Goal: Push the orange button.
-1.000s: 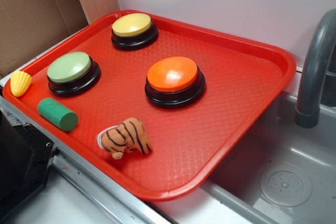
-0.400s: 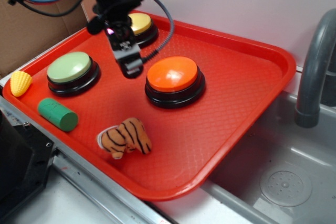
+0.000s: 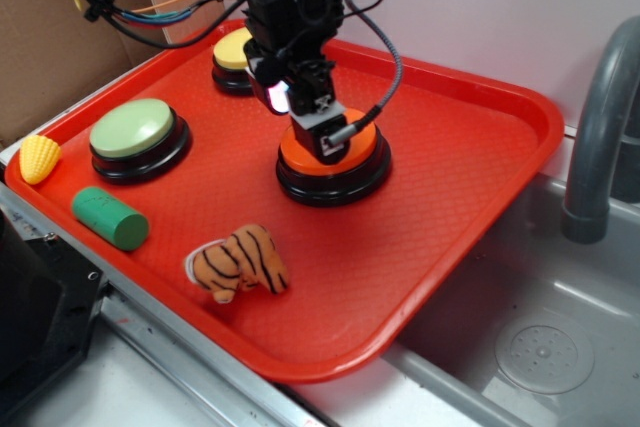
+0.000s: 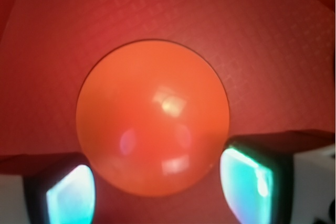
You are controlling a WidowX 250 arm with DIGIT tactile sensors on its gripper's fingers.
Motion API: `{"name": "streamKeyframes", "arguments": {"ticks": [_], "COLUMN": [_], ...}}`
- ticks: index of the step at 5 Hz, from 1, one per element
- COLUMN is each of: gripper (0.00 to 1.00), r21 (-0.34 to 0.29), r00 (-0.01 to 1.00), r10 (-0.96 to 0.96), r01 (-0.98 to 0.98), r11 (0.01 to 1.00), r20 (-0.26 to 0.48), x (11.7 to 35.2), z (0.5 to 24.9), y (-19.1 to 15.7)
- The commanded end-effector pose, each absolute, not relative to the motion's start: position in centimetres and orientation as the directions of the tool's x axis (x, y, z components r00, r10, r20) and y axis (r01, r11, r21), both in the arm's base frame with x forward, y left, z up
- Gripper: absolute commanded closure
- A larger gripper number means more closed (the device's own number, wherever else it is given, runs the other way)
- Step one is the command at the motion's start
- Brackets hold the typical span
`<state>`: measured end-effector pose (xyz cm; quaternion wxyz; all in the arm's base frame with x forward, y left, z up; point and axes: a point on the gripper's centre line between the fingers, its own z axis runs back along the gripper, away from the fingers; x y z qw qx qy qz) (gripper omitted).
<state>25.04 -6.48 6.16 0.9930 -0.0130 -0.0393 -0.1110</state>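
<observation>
The orange button (image 3: 366,147), a glossy orange dome on a black round base, stands near the middle of the red tray (image 3: 470,167). In the wrist view its orange dome (image 4: 152,116) fills the centre of the frame. My gripper (image 3: 322,147) hangs straight over the dome and points down, its tips at or just above the top; whether they touch I cannot tell. My gripper (image 4: 157,190) is open, its two fingers (image 4: 71,195) spread to either side of the dome's near edge with nothing held between them.
A pale green button (image 3: 132,129) and a yellow button (image 3: 230,52), partly hidden by the arm, also stand on the tray. A green cylinder (image 3: 110,217), a striped tiger toy (image 3: 240,262) and a toy corn (image 3: 38,159) lie nearby. A sink (image 3: 540,337) with a grey faucet (image 3: 600,127) is on the right.
The arm came into view from the upper left, then moved right and down from between the buttons to directly over the orange button.
</observation>
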Motion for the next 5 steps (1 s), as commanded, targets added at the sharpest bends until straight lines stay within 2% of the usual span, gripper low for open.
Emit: {"name": "streamKeyframes", "arguments": {"ticks": [1,2,3,4,5], "gripper": [0.00,0.00,0.00,0.00,0.00], "r21": [0.021,0.082,0.078,0.042,0.046], "r00": [0.976,0.982,0.986,0.991,0.992], "r10": [-0.173,-0.165,-0.133,-0.081,-0.053], "r01": [0.172,0.157,0.125,0.077,0.048], "r11": [0.985,0.984,0.989,0.996,0.998], "r20": [0.130,0.091,0.099,0.103,0.115], "x": [26.2,26.5,26.7,27.1,27.0], "z": [6.2,5.9,5.9,5.6,6.1], "y": [-7.1,-7.2,-6.1,-5.1,-4.5]}}
